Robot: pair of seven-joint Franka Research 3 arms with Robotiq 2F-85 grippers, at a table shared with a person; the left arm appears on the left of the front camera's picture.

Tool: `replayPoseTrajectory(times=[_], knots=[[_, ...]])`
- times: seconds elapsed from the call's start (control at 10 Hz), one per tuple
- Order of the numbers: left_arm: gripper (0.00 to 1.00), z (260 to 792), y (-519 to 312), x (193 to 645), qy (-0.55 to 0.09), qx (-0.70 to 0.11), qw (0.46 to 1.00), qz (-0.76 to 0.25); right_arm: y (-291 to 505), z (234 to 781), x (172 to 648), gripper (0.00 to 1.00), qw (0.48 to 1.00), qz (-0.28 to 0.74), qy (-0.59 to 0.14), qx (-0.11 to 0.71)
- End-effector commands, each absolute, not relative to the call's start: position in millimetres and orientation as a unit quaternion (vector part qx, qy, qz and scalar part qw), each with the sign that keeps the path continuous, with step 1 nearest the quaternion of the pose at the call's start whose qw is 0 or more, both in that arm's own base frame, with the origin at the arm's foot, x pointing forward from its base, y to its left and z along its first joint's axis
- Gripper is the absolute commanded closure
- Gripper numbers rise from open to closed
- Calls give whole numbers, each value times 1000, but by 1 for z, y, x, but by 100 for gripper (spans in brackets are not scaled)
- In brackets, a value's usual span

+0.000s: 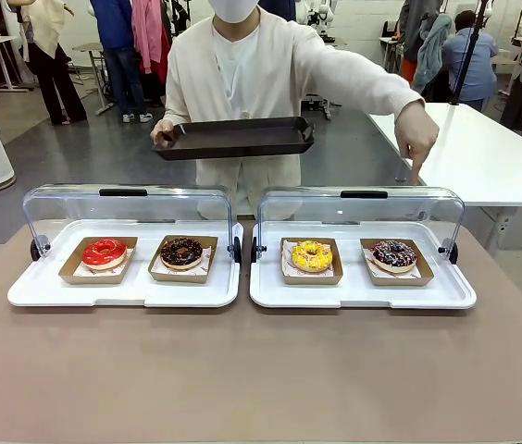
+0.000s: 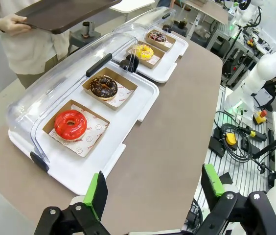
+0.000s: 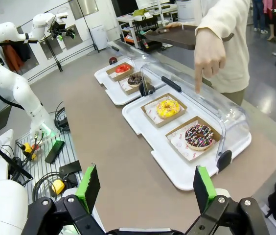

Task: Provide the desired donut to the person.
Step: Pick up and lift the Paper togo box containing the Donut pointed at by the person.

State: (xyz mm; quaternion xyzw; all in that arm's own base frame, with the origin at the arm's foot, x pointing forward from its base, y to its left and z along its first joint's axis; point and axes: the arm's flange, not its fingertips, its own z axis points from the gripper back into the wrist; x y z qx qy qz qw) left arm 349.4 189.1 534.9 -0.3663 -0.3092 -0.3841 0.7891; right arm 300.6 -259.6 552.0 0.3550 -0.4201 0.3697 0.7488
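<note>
Now the person (image 1: 270, 74) stands at the far side of the table (image 1: 261, 370), holds a flat black tray (image 1: 235, 137), and stretches a hand (image 1: 416, 137) with the index finger straight down over the clear curved lid (image 1: 363, 211) of the right case (image 1: 363, 296). Under that finger, in the front view, lies the sprinkled donut (image 1: 393, 254). It is round with dark glaze and lies flat, hole up, in a brown paper dish (image 1: 420, 276), so it has no long axis. Just beside it is the yellow donut (image 1: 312, 255). The left case (image 1: 122, 294), white and smooth, carries the glossy red donut (image 1: 105, 252) and the chocolate donut (image 1: 182, 252). The left end effector (image 2: 153, 191) and the right end effector (image 3: 146, 188) both stand with fingers wide apart, holding nothing.
</note>
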Motion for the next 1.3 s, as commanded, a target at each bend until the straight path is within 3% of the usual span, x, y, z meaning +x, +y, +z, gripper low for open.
replayPoseTrajectory(times=[0.0,0.5,0.6,0.9,1.1,1.2], knots=[[0,536,190,350,-315,-370,784,-385,-261,551,303,0,740,373,-429,359],[0,536,190,350,-315,-370,784,-385,-260,552,301,0,749,370,-420,355],[0,536,190,350,-315,-370,784,-385,-248,567,310,0,762,398,-396,322],[0,536,190,350,-315,-370,784,-385,-191,615,338,0,772,530,-262,233],[0,536,190,350,-315,-370,784,-385,-151,623,357,0,753,614,-151,179],[0,536,190,350,-315,-370,784,-385,-135,618,366,0,748,630,-133,161]])
